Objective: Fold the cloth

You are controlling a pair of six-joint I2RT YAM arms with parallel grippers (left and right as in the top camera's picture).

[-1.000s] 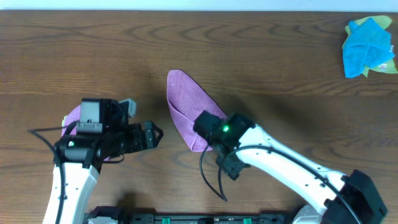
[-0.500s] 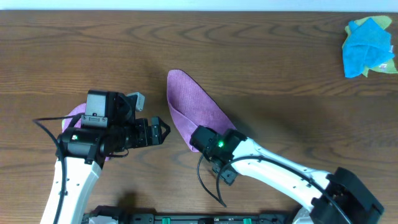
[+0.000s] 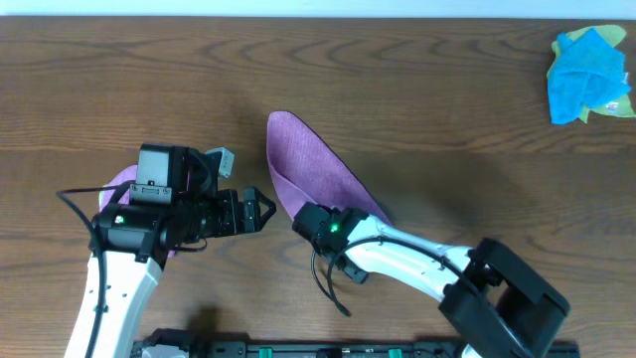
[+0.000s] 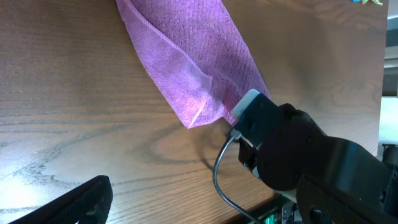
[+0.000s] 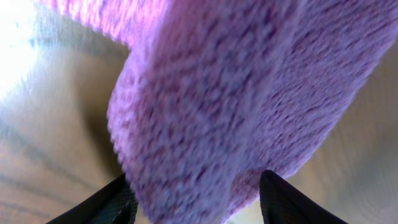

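Note:
A purple cloth [image 3: 308, 169] lies in a long folded strip on the wooden table [image 3: 447, 109]. It also shows in the left wrist view [image 4: 186, 56]. My right gripper [image 3: 303, 221] is at the strip's near end. In the right wrist view the cloth [image 5: 236, 93] fills the gap between its spread fingers, so the right gripper [image 5: 199, 199] is open around the cloth's edge. My left gripper [image 3: 260, 211] is open and empty, just left of the cloth's near end. Both of its fingers [image 4: 81, 199] show in the left wrist view.
A second bit of purple cloth [image 3: 119, 184] peeks out from under the left arm. A blue cloth on a yellow-green one [image 3: 588, 75] lies crumpled at the far right corner. The right arm's black cable [image 3: 333, 288] loops near the front edge.
My right gripper has slid left to the cloth's near end. My left gripper has moved right, closer to the cloth.

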